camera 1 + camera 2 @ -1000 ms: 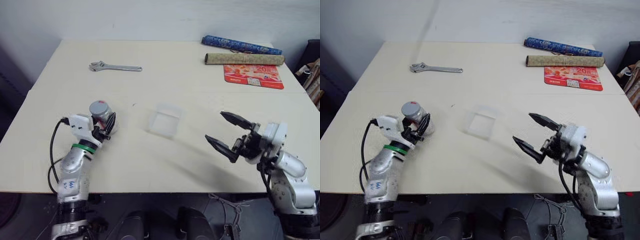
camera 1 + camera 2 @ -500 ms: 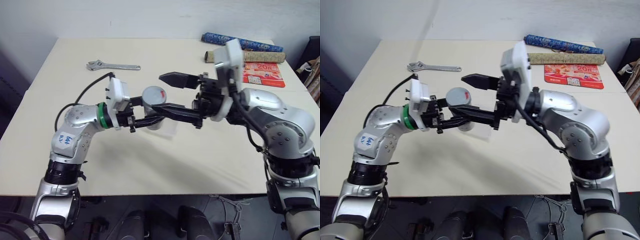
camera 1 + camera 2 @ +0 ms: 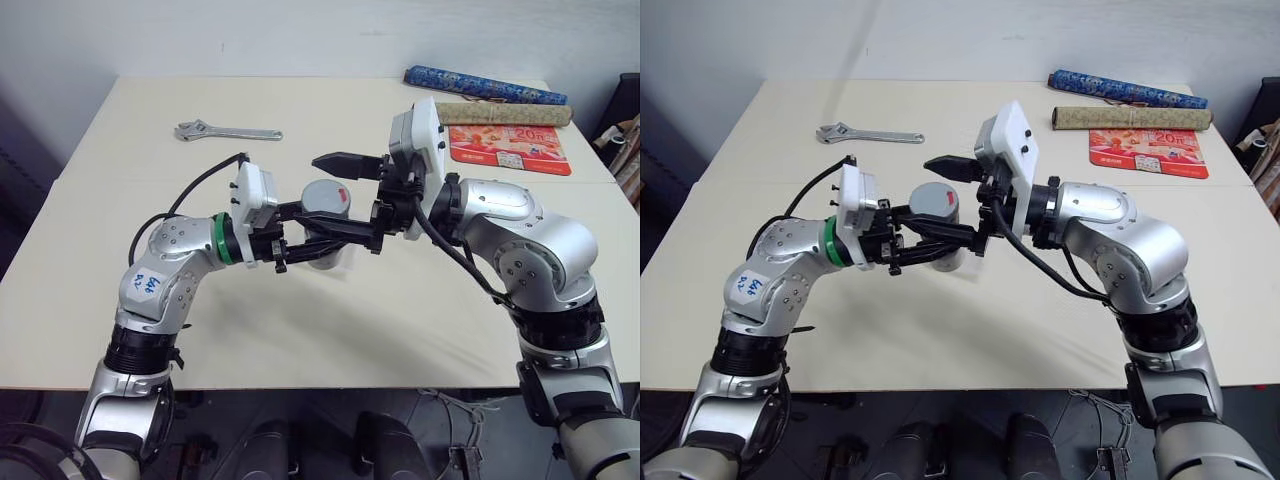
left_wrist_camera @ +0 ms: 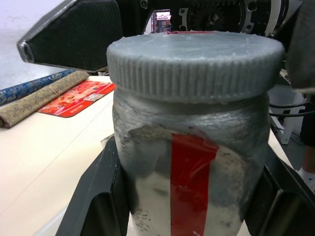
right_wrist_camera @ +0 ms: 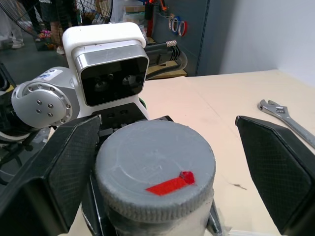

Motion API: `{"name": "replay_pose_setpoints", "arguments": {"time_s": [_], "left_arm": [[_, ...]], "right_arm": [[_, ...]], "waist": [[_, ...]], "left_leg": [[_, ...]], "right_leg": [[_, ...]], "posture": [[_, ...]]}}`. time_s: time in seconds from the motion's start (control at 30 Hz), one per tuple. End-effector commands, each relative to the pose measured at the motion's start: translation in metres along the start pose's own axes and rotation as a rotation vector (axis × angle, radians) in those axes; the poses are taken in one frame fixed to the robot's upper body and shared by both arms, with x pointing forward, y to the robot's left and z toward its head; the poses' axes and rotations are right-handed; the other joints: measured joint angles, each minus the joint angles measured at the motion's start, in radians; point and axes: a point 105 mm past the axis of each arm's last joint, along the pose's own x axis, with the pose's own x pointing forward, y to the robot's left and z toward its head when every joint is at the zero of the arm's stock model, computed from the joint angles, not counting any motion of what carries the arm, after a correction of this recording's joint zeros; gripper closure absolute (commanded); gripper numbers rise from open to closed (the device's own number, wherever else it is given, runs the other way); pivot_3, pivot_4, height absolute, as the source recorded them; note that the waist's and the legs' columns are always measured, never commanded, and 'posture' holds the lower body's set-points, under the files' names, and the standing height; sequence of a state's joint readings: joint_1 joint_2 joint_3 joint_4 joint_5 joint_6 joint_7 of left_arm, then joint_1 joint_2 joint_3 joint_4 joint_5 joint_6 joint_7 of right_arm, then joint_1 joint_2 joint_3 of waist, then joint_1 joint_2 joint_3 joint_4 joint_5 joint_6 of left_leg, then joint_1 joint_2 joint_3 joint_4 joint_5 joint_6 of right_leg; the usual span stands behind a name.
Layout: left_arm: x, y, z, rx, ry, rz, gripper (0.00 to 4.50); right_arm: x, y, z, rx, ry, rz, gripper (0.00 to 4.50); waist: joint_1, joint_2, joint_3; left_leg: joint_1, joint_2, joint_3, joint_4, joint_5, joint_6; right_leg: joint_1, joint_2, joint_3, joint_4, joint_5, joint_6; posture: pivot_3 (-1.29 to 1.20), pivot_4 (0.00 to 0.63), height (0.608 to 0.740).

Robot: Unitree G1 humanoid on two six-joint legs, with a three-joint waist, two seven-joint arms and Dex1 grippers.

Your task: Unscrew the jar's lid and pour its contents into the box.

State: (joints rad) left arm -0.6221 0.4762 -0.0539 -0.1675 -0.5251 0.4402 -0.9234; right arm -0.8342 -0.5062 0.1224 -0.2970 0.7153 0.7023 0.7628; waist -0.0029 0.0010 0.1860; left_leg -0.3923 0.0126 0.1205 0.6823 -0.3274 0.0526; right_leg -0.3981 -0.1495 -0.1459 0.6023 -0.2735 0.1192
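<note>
**Both arms have come up to meet over the table**

Both arms have lifted off the pale wooden table [image 3: 330,330] since a second ago and swung in to the middle. Back then the left gripper [image 3: 318,228] held the small whitish jar with a red stripe [image 4: 189,182] low by the table's left side. Now it holds the jar up in the air, upright, with its jaws shut tight on the jar's sides. The right gripper [image 3: 322,190] was far off on the right. Now its jaws stand wide open on both sides of the round grey screw lid [image 5: 155,169], not touching it. The lid is on the jar.

From the head views, the small clear plastic box [image 3: 345,262] peeks out on the table just under the jar. A silver wrench [image 3: 228,131] lies farther back.

Up close, the right wrist view shows a small red mark on the lid's top. The left wrist view shows the lid's ribbed edge.
</note>
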Motion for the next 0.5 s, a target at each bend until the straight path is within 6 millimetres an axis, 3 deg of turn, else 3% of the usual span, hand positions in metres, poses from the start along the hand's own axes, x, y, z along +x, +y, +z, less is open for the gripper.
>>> {"name": "replay_pose_setpoints", "arguments": {"time_s": [0.03, 0.13, 0.27, 0.37, 0.5], "left_arm": [[0.000, -0.005, 0.012, 0.034, -0.038, -0.009, 2.18], [0.001, -0.006, 0.012, 0.033, -0.038, -0.011, 2.18], [0.001, -0.006, 0.013, 0.033, -0.045, -0.015, 2.18], [0.000, -0.007, 0.013, 0.034, -0.046, -0.035, 2.18], [-0.003, -0.021, 0.015, 0.027, -0.060, -0.200, 2.18]], "right_arm": [[-0.001, 0.002, 0.008, -0.039, -0.032, 0.006, 0.00], [-0.002, 0.001, 0.007, -0.037, -0.034, 0.005, 0.65], [-0.003, 0.003, 0.006, -0.040, -0.041, 0.027, 1.94], [-0.004, 0.009, 0.010, -0.046, -0.057, 0.090, 1.94], [-0.017, 0.029, 0.011, -0.048, -0.034, 0.360, 1.94]], "waist": [[0.000, 0.000, 0.000], [0.000, 0.000, 0.000], [0.001, 0.000, 0.000], [0.000, 0.000, 0.000], [0.001, 0.000, 0.000]], "left_leg": [[0.000, 0.000, 0.000, 0.000, 0.000, 0.000], [0.000, 0.000, 0.000, 0.000, 0.000, 0.000], [0.000, 0.000, 0.000, 0.000, 0.000, 0.000], [0.000, 0.000, 0.000, 0.000, 0.000, 0.000], [0.000, 0.000, 0.000, 0.000, 0.000, 0.000]], "right_leg": [[0.000, 0.000, 0.000, 0.000, 0.000, 0.000], [0.000, 0.000, 0.000, 0.000, 0.000, 0.000], [0.000, 0.000, 0.000, 0.000, 0.000, 0.000], [0.000, 0.000, 0.000, 0.000, 0.000, 0.000], [0.000, 0.000, 0.000, 0.000, 0.000, 0.000]], "posture": [[0.00, 0.150, 0.740], [0.00, 0.150, 0.740], [0.00, 0.150, 0.740], [0.00, 0.150, 0.740], [0.00, 0.150, 0.740]]}}
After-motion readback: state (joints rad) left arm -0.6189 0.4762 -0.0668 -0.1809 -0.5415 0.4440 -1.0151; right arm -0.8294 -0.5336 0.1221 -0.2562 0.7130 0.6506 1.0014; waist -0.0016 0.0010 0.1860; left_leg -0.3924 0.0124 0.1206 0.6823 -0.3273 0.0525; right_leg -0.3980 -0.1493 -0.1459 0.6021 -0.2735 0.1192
